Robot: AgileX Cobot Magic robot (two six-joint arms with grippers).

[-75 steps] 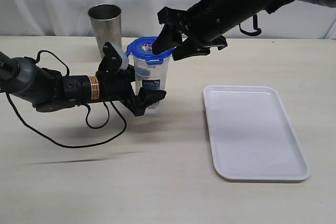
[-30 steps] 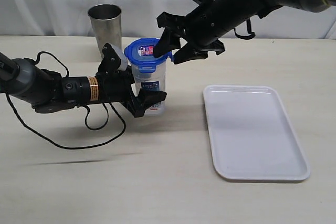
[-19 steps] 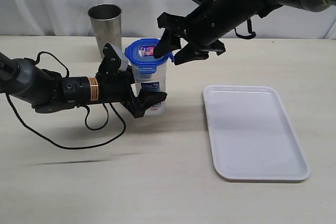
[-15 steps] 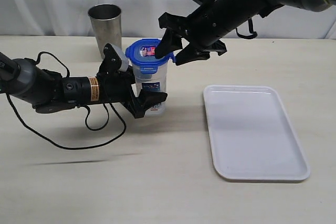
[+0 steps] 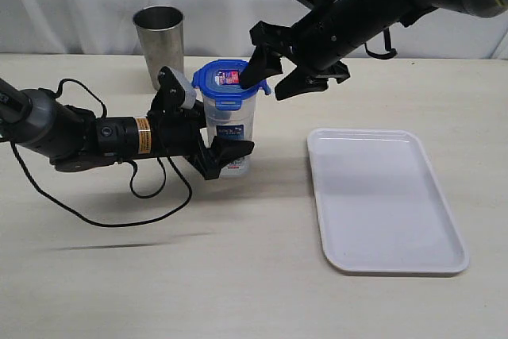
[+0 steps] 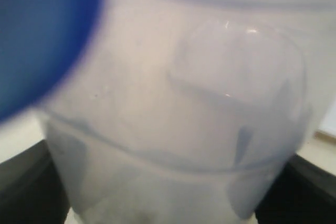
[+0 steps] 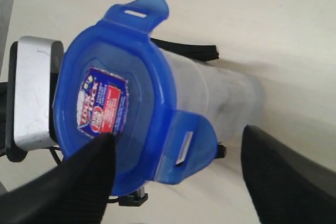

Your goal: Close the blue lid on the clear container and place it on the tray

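The clear container (image 5: 231, 129) stands upright on the table, and my left gripper (image 5: 217, 147) is shut on its lower body from the left. The blue lid (image 5: 230, 78) sits on its rim, sticker up. In the right wrist view the lid (image 7: 113, 106) has two flaps sticking outward above the container body (image 7: 226, 98). My right gripper (image 5: 278, 77) hovers open at the lid's right side; one finger reaches over the lid top, the other hangs clear beside it. The left wrist view is filled by the container wall (image 6: 184, 119). The white tray (image 5: 382, 196) lies to the right.
A grey steel cup (image 5: 159, 37) stands behind the container at the back left. The left arm's black cable (image 5: 151, 188) loops on the table in front of that arm. A white curtain backs the table.
The lid still lies flat on the container. The right gripper has shifted a little right and down. The left gripper has kept its hold.
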